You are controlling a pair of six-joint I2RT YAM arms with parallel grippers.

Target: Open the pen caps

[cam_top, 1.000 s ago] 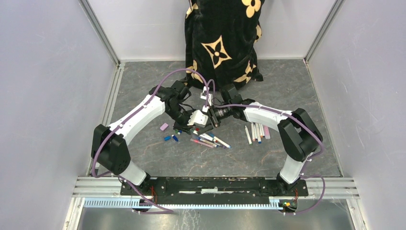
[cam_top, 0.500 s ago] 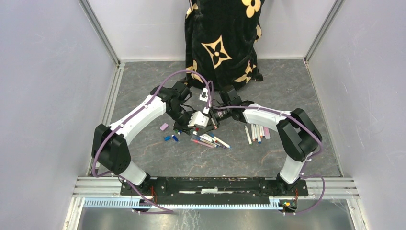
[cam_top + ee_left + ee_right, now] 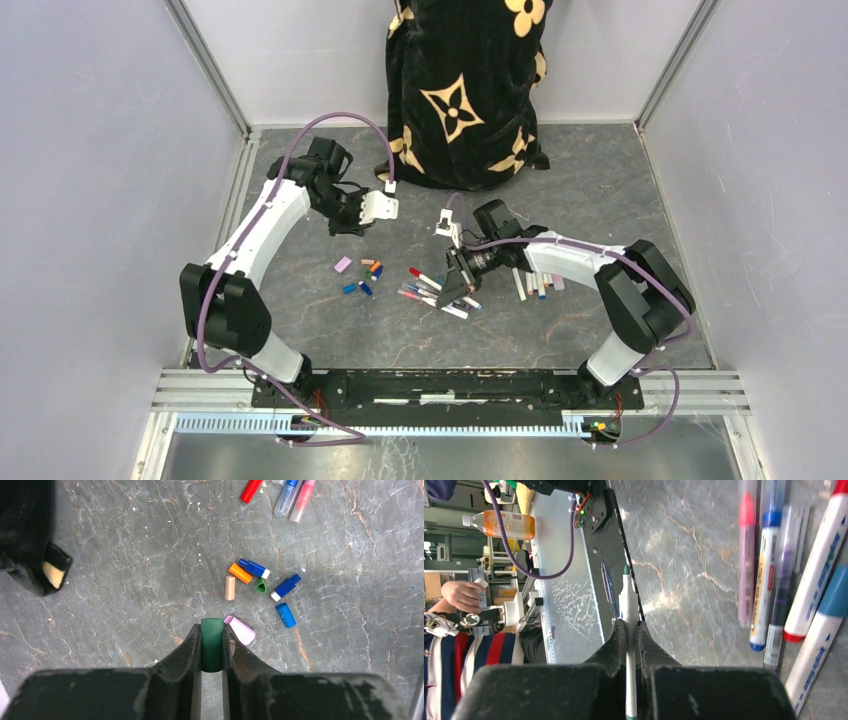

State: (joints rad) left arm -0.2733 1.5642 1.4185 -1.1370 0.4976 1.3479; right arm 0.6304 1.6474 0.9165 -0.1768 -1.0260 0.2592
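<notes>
My left gripper (image 3: 212, 631) is pinched narrow on a green cap (image 3: 212, 647). Only its own wrist camera shows me that; from the top camera the wrist hides the cap. The same wrist view spreads the loose caps (image 3: 257, 587) out on the table (image 3: 125, 580). A pink cap (image 3: 242, 631) lies nearest the fingertips. Past it are a beige one, an orange one, a small green one and three blue ones. In the top view they are only coloured specks, but it shows the left gripper hanging above the far side of the caps, toward the bag (image 3: 465, 90).

My right gripper (image 3: 629, 626) is clamped tight on a thin white pen (image 3: 626, 597) with its green tip bare. Its wrist camera shows that tip pointing toward the base rail, and other pens (image 3: 769, 565) lying side by side on the table nearby. The top view places this gripper low, just right of the caps, over a loose pile of pens (image 3: 425, 290). A tidier row (image 3: 535, 280) lies farther right.
</notes>
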